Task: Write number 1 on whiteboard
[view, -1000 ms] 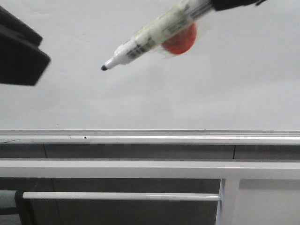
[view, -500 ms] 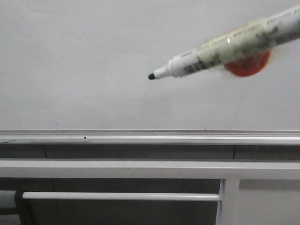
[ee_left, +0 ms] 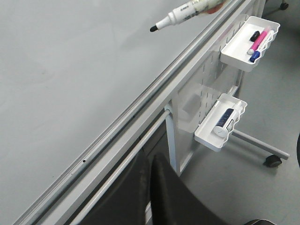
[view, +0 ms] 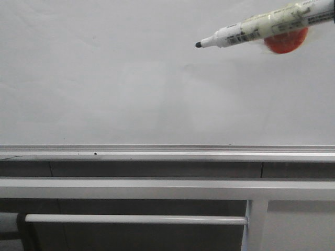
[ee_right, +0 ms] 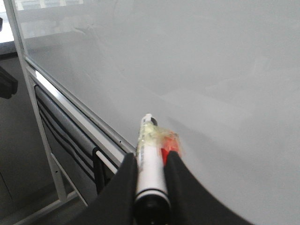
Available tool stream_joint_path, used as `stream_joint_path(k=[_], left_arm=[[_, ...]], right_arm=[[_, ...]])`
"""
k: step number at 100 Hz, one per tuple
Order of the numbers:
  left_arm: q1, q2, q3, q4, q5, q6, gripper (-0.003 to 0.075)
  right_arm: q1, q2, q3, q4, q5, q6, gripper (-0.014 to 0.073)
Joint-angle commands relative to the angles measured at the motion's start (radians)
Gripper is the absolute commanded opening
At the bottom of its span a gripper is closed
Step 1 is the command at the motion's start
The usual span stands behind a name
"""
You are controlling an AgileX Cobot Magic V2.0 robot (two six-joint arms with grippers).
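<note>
The whiteboard (view: 131, 94) fills the upper part of the front view, and its face shows plain with no mark. The number 1 is not yet written. A white marker pen (view: 256, 29) wrapped in clear tape, with a red piece (view: 285, 42) stuck to it, slants in from the upper right. Its black tip (view: 198, 45) points left, close to the board; I cannot tell if it touches. My right gripper (ee_right: 151, 158) is shut on the marker's barrel (ee_right: 149, 140). My left gripper (ee_left: 150, 183) is shut on nothing, low beside the board's stand.
A silver rail (view: 167, 152) runs along the board's lower edge, with grey frame bars (view: 157, 188) below it. In the left wrist view, a white tray (ee_left: 234, 49) with coloured pens and a lower tray (ee_left: 208, 136) with an eraser hang on the stand. A caster wheel (ee_left: 272, 161) rests on the floor.
The marker has swung to the right and then upward, its tip going from left of centre to the upper right. The left gripper has left the front view's left edge.
</note>
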Motion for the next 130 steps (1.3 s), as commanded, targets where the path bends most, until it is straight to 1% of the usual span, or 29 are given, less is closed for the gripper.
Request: stream_joint_path(k=[1,49,110,130], left_arm=[[-0.007,-0.005,-0.027,0.03,-0.059,-0.022,-0.002],[-0.007,-0.005,-0.027,0.059,-0.059,-0.024,-0.002],[-0.007,-0.005,-0.027,0.06,-0.059,-0.024,-0.002],[-0.007,-0.005,-0.027,0.06,-0.059,-0.024,-0.002]], right_arm=[[-0.003,-0.002,-0.035,0.008,-0.072,-0.002,-0.0063],[-0.003,0.047,-0.052,0.008,-0.102,-0.002,-0.0063],[-0.003,0.103,-0.061,0.008,-0.237,-0.002,-0.0063],[-0.003,0.124,-0.061,0.008,-0.242,-0.002,-0.0063]])
